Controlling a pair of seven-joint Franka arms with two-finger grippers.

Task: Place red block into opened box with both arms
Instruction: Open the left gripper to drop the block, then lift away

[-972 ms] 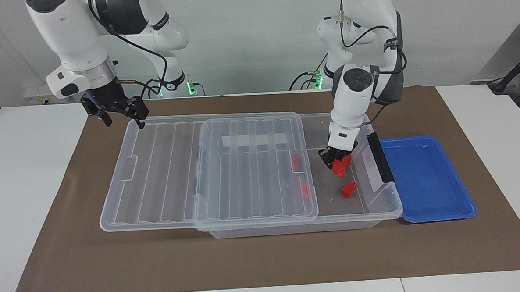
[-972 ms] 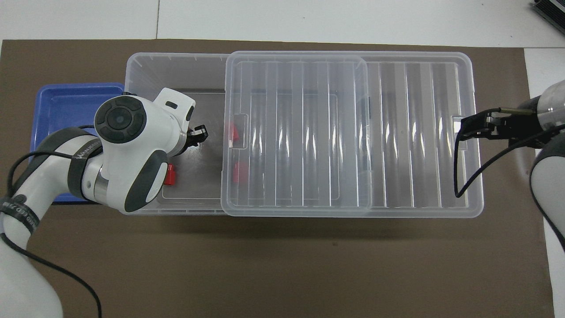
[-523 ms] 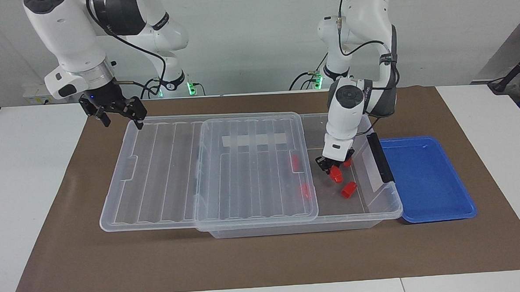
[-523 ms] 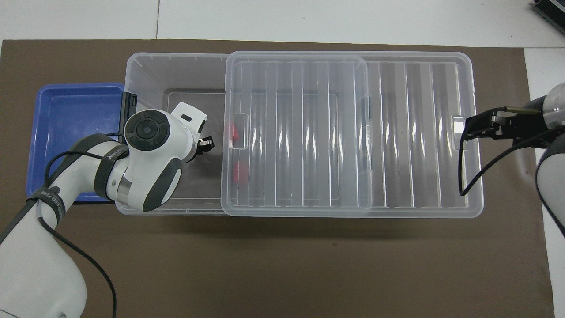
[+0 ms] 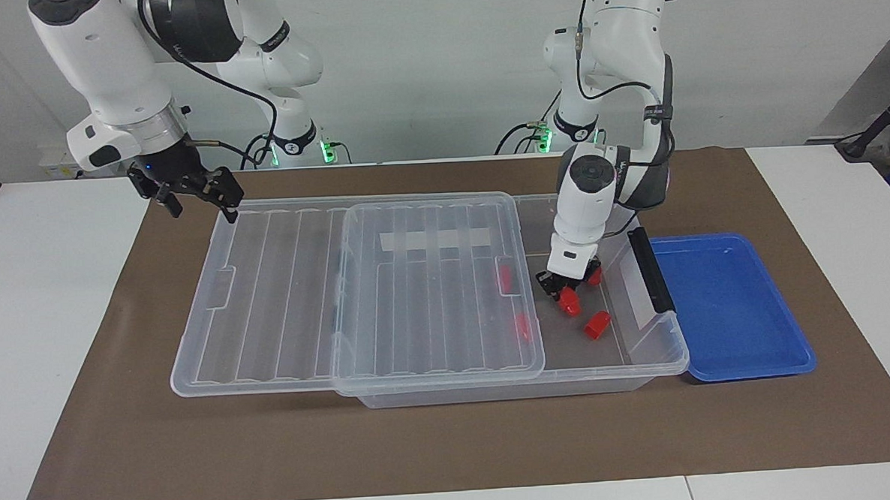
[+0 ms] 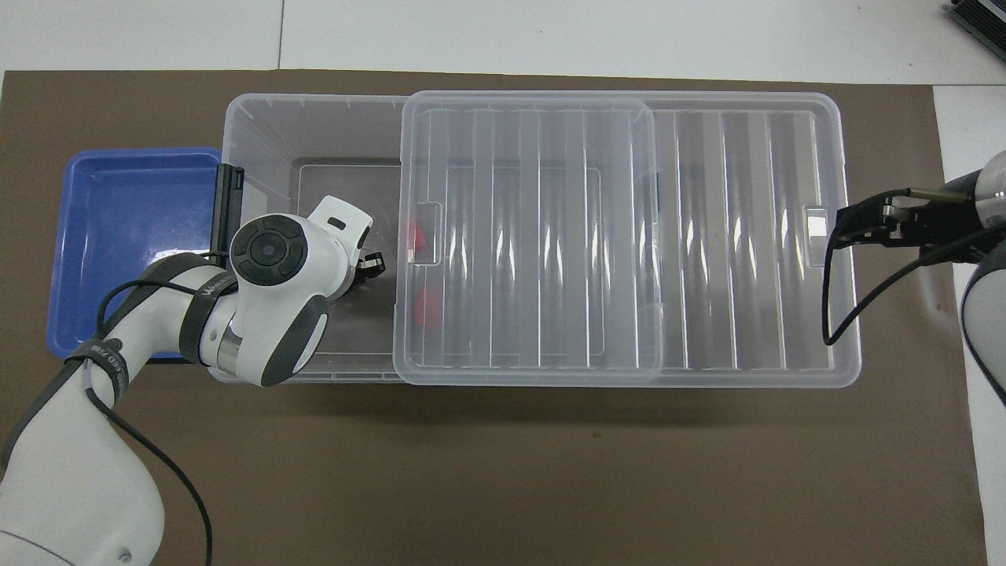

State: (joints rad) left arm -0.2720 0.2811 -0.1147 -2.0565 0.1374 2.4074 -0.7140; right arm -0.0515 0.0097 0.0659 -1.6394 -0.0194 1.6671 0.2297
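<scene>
Down inside the open end of the box (image 5: 649,361), toward the left arm's end of the table: left gripper (image 5: 565,293) reaching in, wrist bent steeply downward from a folded elbow, fingertips clamped on the red block (image 5: 570,302), gripping it just above the bin floor. Lying loose on that floor just beside it, a second red block (image 5: 597,324), tilted, long axis running slantwise toward the black end handle (image 5: 649,269); another red piece peeking out by the gripper's links, two more showing dimly through the lid (image 5: 356,284). Held block's own long axis too small to tell. Lid resting slid partway off toward the right arm's end, covering more than half of the box, a whitish tape strip (image 5: 435,240) showing through it. Writing running along the dark band on the left arm (image 6: 208,292), too small to read. Over the lid's edge at the right arm's end: right gripper (image 5: 196,195) hanging with fingers spread apart, empty, forearm angling down from a raised shoulder, waiting. Sitting just beside the box's handle end, the blue tray (image 5: 725,305).
</scene>
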